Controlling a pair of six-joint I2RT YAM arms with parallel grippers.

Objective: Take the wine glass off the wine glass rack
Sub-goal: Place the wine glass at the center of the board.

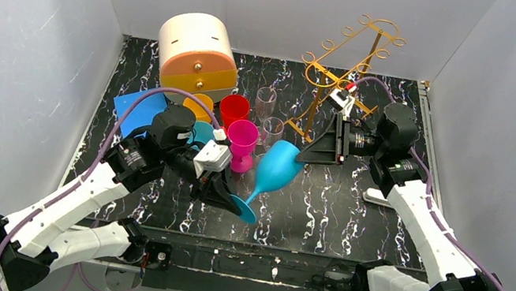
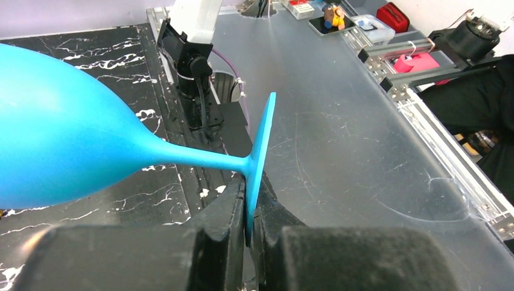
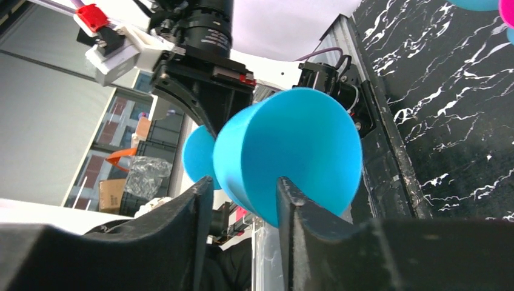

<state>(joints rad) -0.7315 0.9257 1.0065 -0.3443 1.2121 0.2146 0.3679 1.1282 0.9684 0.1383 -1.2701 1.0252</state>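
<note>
My left gripper (image 2: 250,225) is clenched on the round foot of the wine glass (image 1: 279,167). In the left wrist view the thin blue disc stands on edge, pinched between the two black fingers (image 2: 212,242), and the stem runs up and left into the bowl. The glass is off the wine glass rack (image 1: 317,106). It is held tilted just left of the rack's wire base and nearer the arm bases, bowl angled up toward the rack and foot at the low end.

My right gripper (image 3: 243,194) sits at the mouth of the bowl, directly in front of the rack's base. Its jaws stand apart. In the right wrist view the lip of the bowl falls between them, one finger outside the wall and the other across the opening. I cannot tell whether either pad touches the glass.

The rack stands upright on the black marbled table (image 1: 354,218). Just left of it stand two clear glasses (image 1: 265,103). Farther left of the rack are a red cup (image 1: 235,108) and a pink goblet (image 1: 242,143), and beyond those a cream and orange drum-shaped box (image 1: 197,55).
</note>
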